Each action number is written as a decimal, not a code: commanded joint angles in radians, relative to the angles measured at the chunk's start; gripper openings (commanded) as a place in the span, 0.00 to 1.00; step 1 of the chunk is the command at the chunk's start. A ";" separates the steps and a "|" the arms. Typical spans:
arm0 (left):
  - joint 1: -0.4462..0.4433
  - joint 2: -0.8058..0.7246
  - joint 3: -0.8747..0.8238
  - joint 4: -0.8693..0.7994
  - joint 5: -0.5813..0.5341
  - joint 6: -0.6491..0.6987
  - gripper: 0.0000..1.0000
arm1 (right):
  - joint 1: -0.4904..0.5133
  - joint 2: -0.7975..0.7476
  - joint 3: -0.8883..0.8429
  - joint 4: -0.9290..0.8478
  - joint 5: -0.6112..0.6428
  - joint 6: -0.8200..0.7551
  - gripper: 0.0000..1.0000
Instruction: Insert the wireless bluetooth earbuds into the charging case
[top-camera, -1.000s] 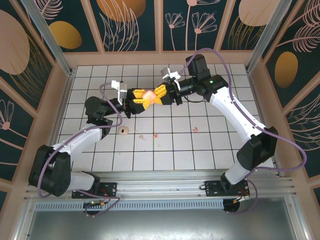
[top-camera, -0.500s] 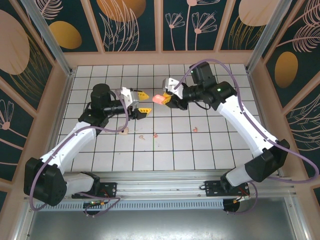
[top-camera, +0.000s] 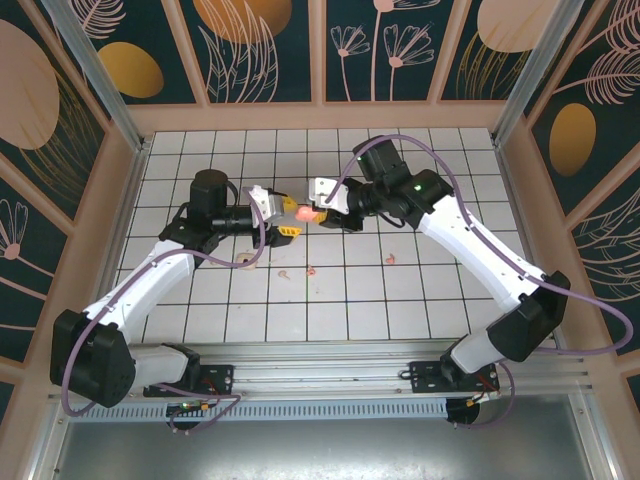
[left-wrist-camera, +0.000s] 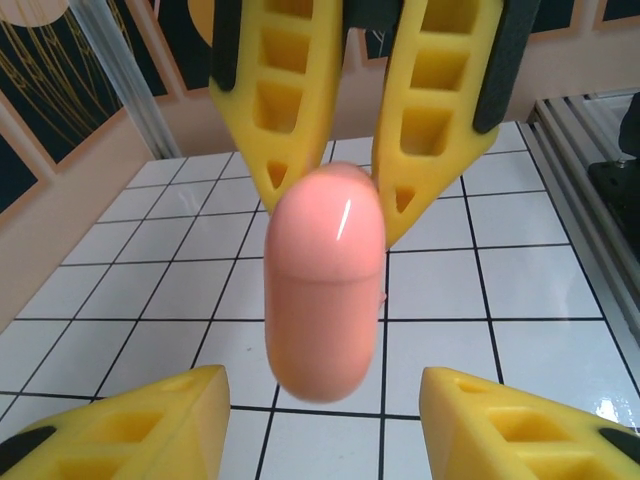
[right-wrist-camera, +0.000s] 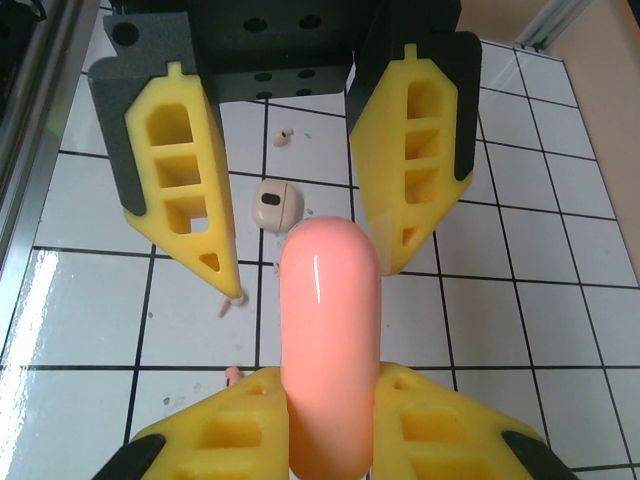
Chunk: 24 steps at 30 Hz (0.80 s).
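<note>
The earbuds (top-camera: 312, 269) lie scattered on the tabletop (top-camera: 400, 300), well apart from the case (right-wrist-camera: 330, 330), which is up in the air above the tiles with its lid closed along a thin seam. The right claw (right-wrist-camera: 330, 375) is clenched on one end of the case. The left claw (left-wrist-camera: 322, 375) is released, its fingers flanking the free end with a gap on each side and touching nothing.

The step in hand looks like opening the case. To do it well, the left claw should centre on the free end and close squarely beyond the seam, so that neither finger bridges it. The right claw must hold firm, because the glossy rounded shell could squirt out under an off-centre squeeze. Part the halves gently along the hinge and keep the case level
</note>
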 joint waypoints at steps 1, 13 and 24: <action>-0.005 0.013 0.035 -0.011 0.059 0.026 0.49 | 0.012 0.013 0.011 0.004 0.002 -0.021 0.17; -0.009 0.026 0.036 0.015 0.101 -0.004 0.42 | 0.024 0.020 0.002 0.009 -0.002 -0.015 0.17; -0.012 0.037 0.036 0.031 0.126 -0.021 0.34 | 0.029 0.016 -0.012 0.014 0.015 -0.009 0.17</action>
